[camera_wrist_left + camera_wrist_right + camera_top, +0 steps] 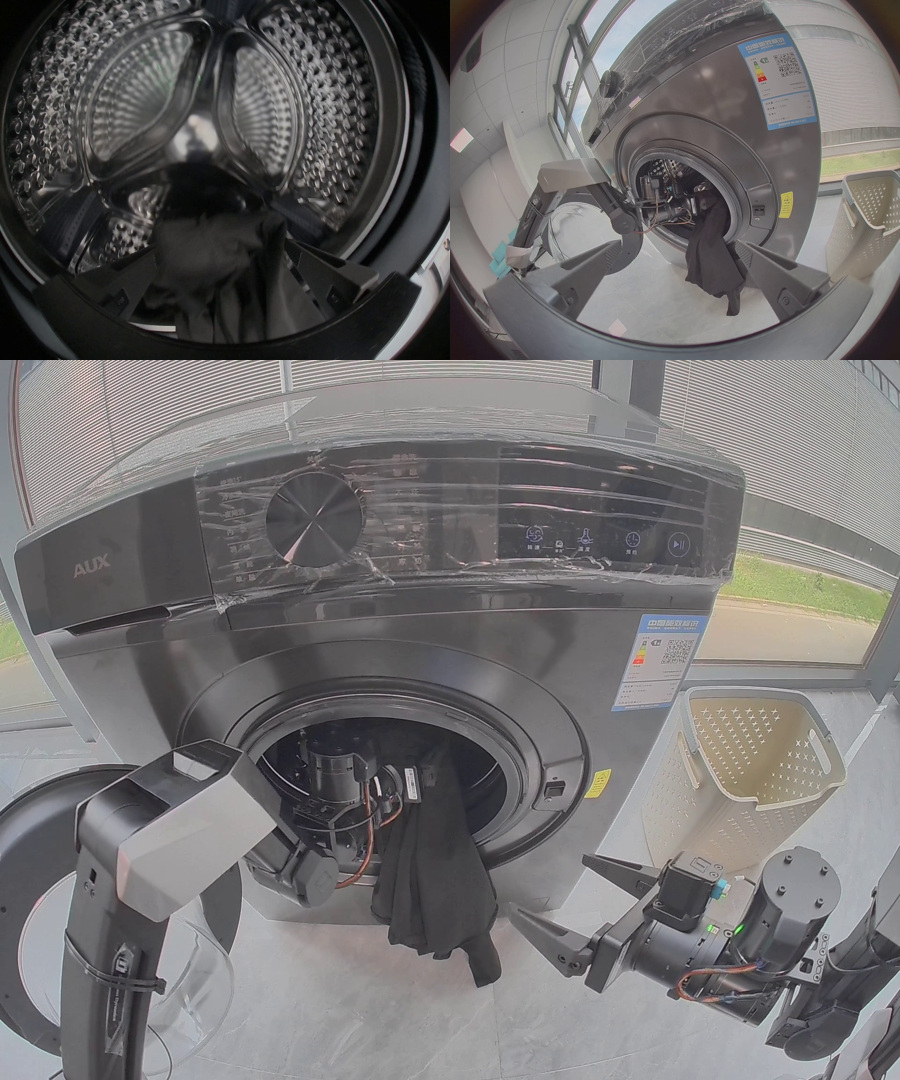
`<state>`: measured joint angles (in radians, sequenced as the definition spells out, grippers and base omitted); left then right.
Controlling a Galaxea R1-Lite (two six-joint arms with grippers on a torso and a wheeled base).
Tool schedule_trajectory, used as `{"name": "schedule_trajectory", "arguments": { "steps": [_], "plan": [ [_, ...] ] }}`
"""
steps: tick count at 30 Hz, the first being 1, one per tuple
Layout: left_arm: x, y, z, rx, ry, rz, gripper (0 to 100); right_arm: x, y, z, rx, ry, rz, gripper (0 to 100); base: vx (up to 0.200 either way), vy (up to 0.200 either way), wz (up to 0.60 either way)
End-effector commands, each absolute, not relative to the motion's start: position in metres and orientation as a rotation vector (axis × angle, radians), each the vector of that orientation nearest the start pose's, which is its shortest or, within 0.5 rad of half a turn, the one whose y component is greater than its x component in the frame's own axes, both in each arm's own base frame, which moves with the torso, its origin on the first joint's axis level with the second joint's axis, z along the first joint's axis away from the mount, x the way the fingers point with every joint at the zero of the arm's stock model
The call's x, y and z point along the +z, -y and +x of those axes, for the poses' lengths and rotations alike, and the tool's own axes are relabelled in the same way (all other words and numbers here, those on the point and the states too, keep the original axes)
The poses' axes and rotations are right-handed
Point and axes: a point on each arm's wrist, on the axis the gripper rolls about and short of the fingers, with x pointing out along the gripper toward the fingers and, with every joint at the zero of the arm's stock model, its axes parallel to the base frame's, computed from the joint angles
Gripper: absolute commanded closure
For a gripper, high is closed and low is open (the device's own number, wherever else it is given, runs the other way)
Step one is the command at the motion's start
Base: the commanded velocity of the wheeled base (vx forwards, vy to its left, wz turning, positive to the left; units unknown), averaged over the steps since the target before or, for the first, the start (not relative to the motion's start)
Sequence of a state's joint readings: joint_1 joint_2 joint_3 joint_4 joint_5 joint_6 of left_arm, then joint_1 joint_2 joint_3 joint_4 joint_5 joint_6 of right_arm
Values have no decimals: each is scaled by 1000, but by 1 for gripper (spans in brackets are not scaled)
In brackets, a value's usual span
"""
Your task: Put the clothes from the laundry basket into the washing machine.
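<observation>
Black garment [433,885] spills over the washing machine's [562,669] door rim at 6 o'clock, tail dangling outside, top bunched inside the drum [328,93]. Left gripper [220,255] is in the drum, fingers spread wide, cloth lying between them. Right gripper [548,885], fingers apart and holding nothing, hovers at the garment's 4 o'clock. Laundry basket [750,772] stands at the machine's 3 o'clock.

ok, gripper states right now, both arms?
Left gripper: open, black garment lying between its jaws inside the drum.
Right gripper: open, holding nothing.
</observation>
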<state>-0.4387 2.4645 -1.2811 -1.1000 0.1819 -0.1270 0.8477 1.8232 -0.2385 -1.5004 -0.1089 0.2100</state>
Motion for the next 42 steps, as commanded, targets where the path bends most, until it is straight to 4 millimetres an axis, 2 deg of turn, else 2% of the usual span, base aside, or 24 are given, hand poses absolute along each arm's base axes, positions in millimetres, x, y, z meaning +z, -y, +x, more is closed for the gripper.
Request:
{"name": "schedule_trajectory", "arguments": {
  "steps": [1, 5, 11, 12, 22, 26, 27, 33, 36, 38, 42],
  "plan": [
    [71, 192, 397, -310, -183, -75, 0, 106, -187, 167, 731, -153, 161, 0, 0, 0, 0],
    [66, 195, 377, -397, -293, -46, 0, 106, -186, 167, 729, -153, 161, 0, 0, 0, 0],
    [53, 198, 372, -435, -360, -26, 0, 105, -185, 167, 727, -158, 162, 0, 0, 0, 0],
    [47, 199, 372, -439, -382, -19, 0, 104, -185, 166, 728, -165, 162, 0, 0, 0, 0],
    [8, 199, 385, -426, -446, 17, 0, 105, -186, 166, 726, -162, 165, 0, 0, 0, 0],
    [5, 198, 394, -413, -432, 11, 0, 106, -186, 166, 728, -158, 167, 0, 0, 0, 0],
    [5, 198, 394, -413, -432, 11, 100, 106, -186, 166, 728, -158, 167, 0, 0, 0, 0],
    [6, 197, 394, -411, -428, 4, 100, 108, -185, 165, 729, -152, 172, 0, 0, 0, 0],
    [13, 196, 399, -400, -388, -16, 100, 108, -185, 165, 729, -152, 172, 0, 0, 0, 0],
    [24, 193, 407, -382, -328, -35, 100, 108, -185, 166, 731, -151, 173, 0, 0, 0, 0],
    [59, 188, 433, -296, -157, -113, 100, 109, -185, 167, 730, -146, 175, 0, 0, 0, 0]
  ]
}}
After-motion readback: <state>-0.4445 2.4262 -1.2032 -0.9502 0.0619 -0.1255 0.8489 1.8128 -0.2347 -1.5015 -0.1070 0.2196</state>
